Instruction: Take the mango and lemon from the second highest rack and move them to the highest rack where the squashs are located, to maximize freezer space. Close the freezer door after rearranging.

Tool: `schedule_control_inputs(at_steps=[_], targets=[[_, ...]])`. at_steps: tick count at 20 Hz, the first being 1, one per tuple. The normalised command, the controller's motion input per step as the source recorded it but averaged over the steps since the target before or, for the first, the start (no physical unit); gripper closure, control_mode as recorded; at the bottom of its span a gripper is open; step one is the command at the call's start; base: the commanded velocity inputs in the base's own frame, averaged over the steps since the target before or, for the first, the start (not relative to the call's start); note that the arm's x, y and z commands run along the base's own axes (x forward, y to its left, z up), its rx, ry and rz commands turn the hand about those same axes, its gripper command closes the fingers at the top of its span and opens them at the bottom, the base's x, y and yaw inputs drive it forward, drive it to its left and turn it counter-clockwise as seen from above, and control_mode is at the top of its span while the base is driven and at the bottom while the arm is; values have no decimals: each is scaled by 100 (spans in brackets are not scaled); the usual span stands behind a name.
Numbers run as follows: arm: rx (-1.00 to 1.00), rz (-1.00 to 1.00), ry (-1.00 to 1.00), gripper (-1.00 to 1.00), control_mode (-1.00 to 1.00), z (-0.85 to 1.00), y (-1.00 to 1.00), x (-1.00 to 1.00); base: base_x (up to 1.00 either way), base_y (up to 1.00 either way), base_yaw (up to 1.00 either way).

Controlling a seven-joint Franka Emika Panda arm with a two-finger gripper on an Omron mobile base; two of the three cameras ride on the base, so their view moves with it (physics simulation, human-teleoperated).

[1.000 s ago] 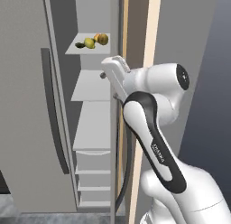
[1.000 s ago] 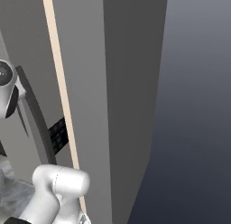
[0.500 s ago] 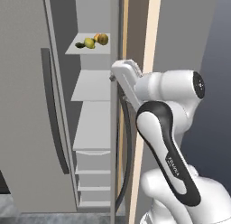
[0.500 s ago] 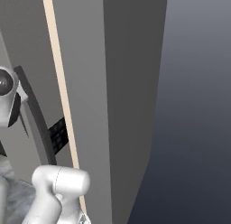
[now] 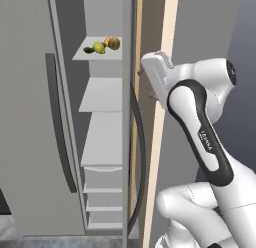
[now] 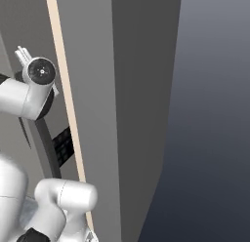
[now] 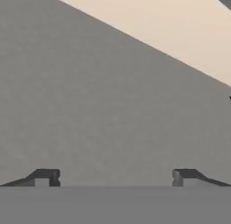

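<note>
The freezer door (image 5: 127, 142) stands open and shows edge-on, its curved dark handle (image 5: 139, 157) on its right face. Inside, the uppermost shelf (image 5: 80, 56) carries the orange mango (image 5: 107, 40), the yellow-green lemon (image 5: 100, 48) and an olive squash (image 5: 115, 43) close together. The shelf below (image 5: 102, 94) lies bare. My gripper (image 5: 146, 74) hangs just right of the door's edge, below the fruit shelf's level. In the hand view my gripper (image 7: 115, 178) is open with nothing between its fingers, close to a flat grey panel (image 7: 99, 105).
A second grey door panel (image 5: 25, 117) with a dark handle (image 5: 57, 132) flanks the shelves on the left. A beige strip (image 5: 165, 87) and a tall grey cabinet side (image 6: 97, 114) rise to the right, behind my arm. A small dark green item (image 5: 88, 50) lies beside the lemon.
My arm has swung to the right, carrying the hand from in front of the shelves to the right side of the door's edge. The fingers stayed apart and the fruit did not move.
</note>
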Motion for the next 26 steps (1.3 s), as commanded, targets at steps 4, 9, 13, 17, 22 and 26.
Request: schedule_control_inputs(at_steps=[4,9,13,17,22,26], targets=[[2,7,-5,-100,-100,0,1,72,0,0,0],[2,2,-2,-100,-100,0,18,81,0,0,0],[0,4,0,-100,-100,-2,39,63,0,0,0],[0,7,0,-100,-100,-2,63,36,0,0,0],[-1,2,0,-100,-100,-6,71,23,0,0,0],[-16,-7,0,-100,-100,-7,59,26,0,0,0]])
